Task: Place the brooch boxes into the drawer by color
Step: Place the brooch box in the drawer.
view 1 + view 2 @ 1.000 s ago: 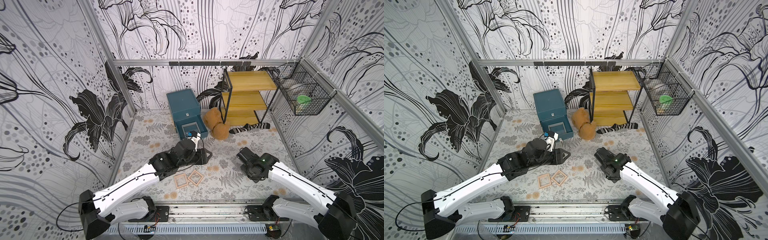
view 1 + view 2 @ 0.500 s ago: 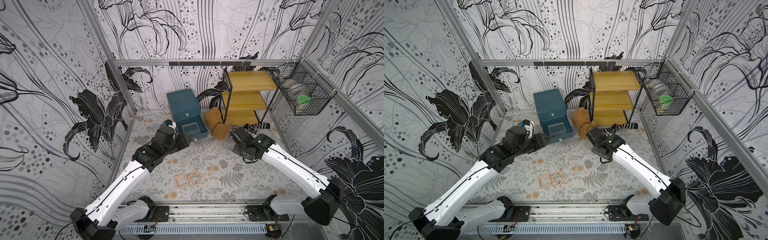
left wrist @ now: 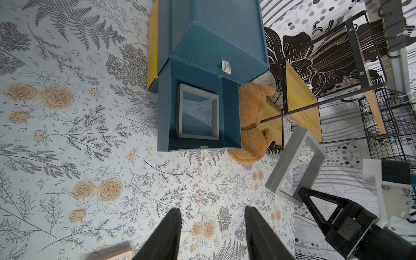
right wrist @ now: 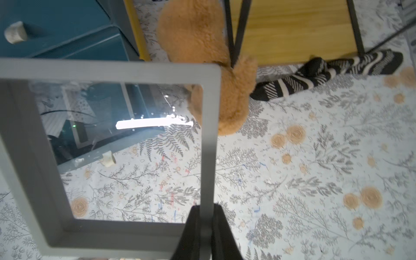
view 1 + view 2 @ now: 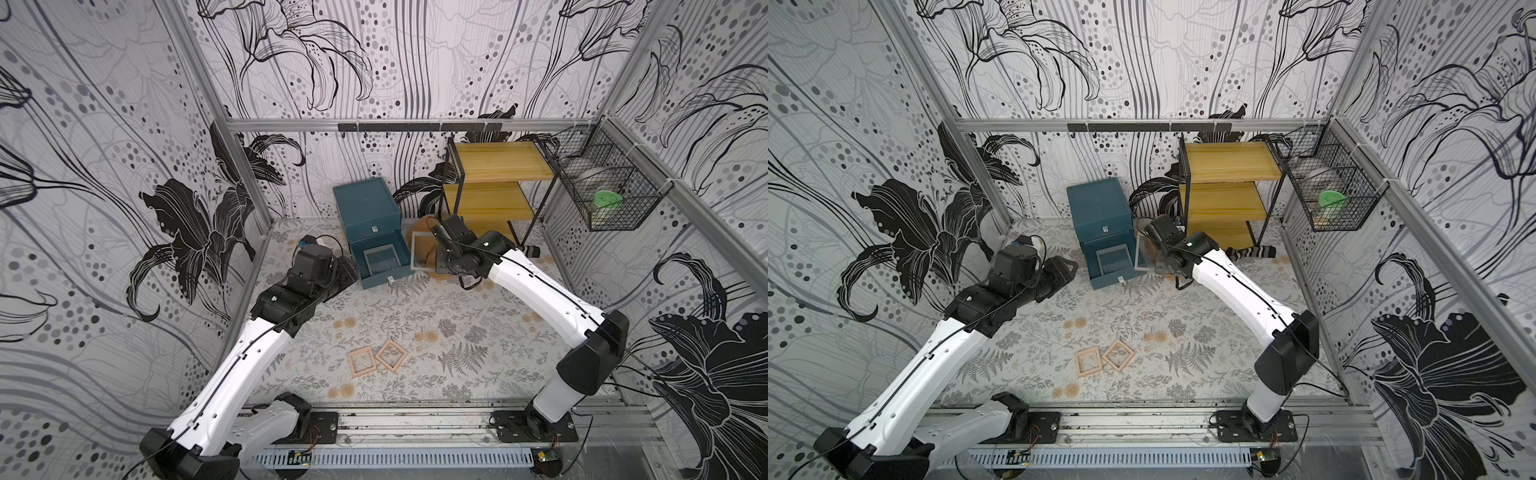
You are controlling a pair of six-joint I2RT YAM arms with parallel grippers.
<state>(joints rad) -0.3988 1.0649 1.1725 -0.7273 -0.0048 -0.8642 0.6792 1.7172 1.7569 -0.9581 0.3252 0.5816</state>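
Currently, a grey brooch box (image 4: 112, 69) is clamped by one edge, standing upright, in the right gripper (image 4: 203, 212), with the open drawer (image 3: 230, 108) lying just beyond the box.

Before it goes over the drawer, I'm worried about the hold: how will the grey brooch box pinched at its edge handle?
Probably stiff: the grey brooch box, held by the right tool at one frame side, shows no sag. Likely light, since that narrow pinch carries it. Its clear centre looks like thin film, so possibly fragile if pressed.
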